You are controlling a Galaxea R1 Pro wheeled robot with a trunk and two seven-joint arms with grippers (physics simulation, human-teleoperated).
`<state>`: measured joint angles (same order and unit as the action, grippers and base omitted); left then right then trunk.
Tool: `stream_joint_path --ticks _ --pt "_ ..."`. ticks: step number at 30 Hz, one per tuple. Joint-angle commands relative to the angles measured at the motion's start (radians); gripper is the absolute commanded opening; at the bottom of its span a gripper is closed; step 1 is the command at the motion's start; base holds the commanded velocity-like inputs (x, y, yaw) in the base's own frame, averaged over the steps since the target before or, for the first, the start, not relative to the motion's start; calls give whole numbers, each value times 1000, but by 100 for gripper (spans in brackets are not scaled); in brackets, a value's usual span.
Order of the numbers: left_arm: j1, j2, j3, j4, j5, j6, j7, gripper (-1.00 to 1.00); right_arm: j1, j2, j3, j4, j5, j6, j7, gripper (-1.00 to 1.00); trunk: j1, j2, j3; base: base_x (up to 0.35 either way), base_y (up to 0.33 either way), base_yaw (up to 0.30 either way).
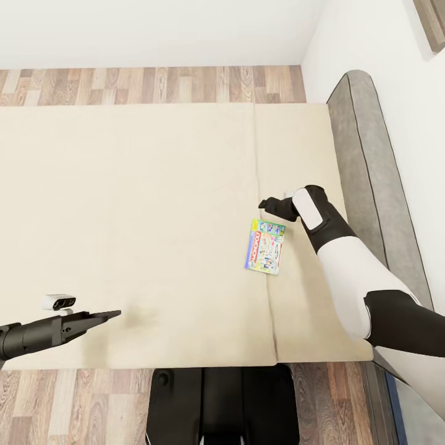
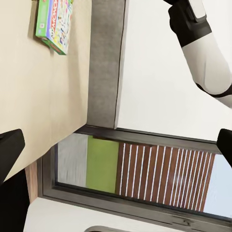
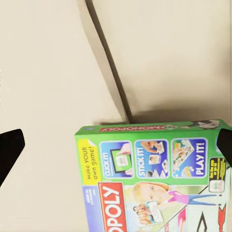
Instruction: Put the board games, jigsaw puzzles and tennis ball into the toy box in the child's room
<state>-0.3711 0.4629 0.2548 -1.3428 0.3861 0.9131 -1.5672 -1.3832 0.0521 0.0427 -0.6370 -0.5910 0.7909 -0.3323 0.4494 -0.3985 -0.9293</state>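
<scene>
Just beyond Monopoly box (image 1: pixel 265 246) edge, right fingers (image 1: pixel 269 204) spread

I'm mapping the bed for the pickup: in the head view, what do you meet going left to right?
Left gripper → Monopoly box lying flat on the mattress → right gripper, above the box's far end → grey headboard.
</scene>
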Motion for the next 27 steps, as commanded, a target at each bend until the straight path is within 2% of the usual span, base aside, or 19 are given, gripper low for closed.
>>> stream_joint_path --ticks 1,10,14,27 --pt "0 0 0 -2 1 11 -4 100 0 -1 3 -1 -11 2 -10 100 1 -2 -1 0 0 0" --pt "-5 2 8 -22 11 21 -4 100 -1 -1 3 -7 -10 8 -34 100 1 -2 -4 0 0 0" --pt "-12 16 41 -44 23 58 -4 100 -16 -1 3 -6 -10 11 -46 100 1 -2 -8 0 0 0" --pt "-17 23 84 -59 37 85 -4 100 -39 -1 5 -2 -10 11 -51 100 1 -2 -22 0 0 0"
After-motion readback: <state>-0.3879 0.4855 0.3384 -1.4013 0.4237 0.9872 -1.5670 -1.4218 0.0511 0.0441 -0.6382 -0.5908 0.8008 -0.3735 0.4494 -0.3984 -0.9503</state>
